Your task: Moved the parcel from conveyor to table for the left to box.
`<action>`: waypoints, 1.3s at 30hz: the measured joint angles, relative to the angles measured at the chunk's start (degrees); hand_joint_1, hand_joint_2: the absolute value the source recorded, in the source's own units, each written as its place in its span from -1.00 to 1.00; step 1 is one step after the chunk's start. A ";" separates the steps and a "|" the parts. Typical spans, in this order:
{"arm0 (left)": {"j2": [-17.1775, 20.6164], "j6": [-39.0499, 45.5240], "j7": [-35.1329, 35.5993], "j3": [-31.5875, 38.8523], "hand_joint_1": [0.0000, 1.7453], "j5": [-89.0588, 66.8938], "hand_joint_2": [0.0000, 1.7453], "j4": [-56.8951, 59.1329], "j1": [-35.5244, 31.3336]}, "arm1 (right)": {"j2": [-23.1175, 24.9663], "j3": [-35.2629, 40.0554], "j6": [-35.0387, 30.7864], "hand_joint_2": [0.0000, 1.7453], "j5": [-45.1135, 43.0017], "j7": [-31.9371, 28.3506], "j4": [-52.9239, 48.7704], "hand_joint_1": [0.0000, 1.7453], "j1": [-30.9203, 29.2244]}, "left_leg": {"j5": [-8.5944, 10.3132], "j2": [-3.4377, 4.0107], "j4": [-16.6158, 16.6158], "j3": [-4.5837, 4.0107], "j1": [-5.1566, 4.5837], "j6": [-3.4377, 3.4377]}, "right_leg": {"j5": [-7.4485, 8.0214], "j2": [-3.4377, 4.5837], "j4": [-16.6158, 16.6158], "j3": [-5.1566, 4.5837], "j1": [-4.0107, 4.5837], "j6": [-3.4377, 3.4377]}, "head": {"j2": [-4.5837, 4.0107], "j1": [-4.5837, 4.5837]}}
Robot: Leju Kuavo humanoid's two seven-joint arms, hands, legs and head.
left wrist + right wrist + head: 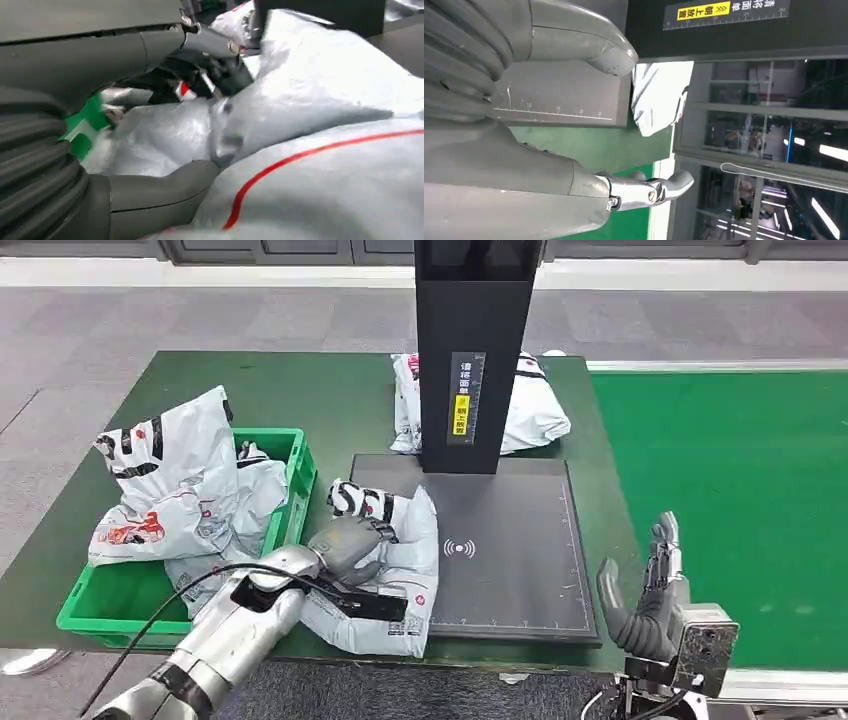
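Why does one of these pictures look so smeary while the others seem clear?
Left wrist view: the camera sits right against the grey parcel under the left robot hand, so everything is soft and blurred. Head view: sharp, evenly lit, faint sheen on the black scanner pad. Right wrist view: turned sideways, crisp, with bright lamps behind glass.

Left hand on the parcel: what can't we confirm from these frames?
- Head view: the left hand lies on the parcel; its fingers are hidden under its own back, so the grip is unconfirmed.
- Left wrist view: blurred and very close; finger contact is unreadable.
- Head view: the rear parcel is partly hidden by the black scanner column.
- The green bin floor is partly covered by bags.
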 measured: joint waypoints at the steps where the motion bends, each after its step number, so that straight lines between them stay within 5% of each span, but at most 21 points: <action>1: -0.31 0.00 0.04 -0.63 1.00 -0.33 1.00 1.14 -0.61 | 0.00 0.00 -0.15 1.00 0.02 0.02 0.00 -1.00 0.00 | -0.01 -0.01 0.00 0.01 0.00 0.01 | 0.00 -0.02 0.00 0.03 0.00 0.00 | -0.02 0.02; 13: -3.34 7.08 5.38 -6.03 1.00 -3.43 1.00 10.53 -5.64 | 0.02 0.00 -1.46 1.00 0.33 0.37 -0.02 -1.00 -0.09 | -0.10 -0.13 -0.01 0.51 0.00 0.24 | -0.19 -0.15 -0.01 0.65 -0.04 0.15 | 0.00 0.02; 17: -3.65 18.97 10.29 -5.91 1.00 -3.85 1.00 9.50 -4.86 | 0.09 -0.20 -2.03 1.00 0.24 0.33 -0.11 -1.00 0.54 | 0.02 -0.09 0.00 0.38 0.00 0.20 | 0.02 -0.10 -0.01 0.43 -0.07 0.12 | 0.00 0.02; 22: -3.56 36.82 13.99 0.75 1.00 0.39 1.00 -2.26 -2.10 | 0.96 -1.05 -3.58 1.00 0.05 -0.13 -0.20 -1.00 1.50 | 0.19 -0.09 0.01 0.02 0.00 0.19 | 0.13 -0.10 -0.01 0.12 -0.05 0.17 | 0.00 0.02; 39: -3.43 47.78 10.05 17.93 1.00 10.12 1.00 -21.98 5.19 | 1.09 -1.18 -7.10 1.00 -2.36 -1.49 -0.20 -1.00 2.57 | 0.12 -0.03 0.00 -0.15 0.00 0.15 | 0.06 -0.02 -0.01 -0.12 -0.02 0.12 | 0.00 0.00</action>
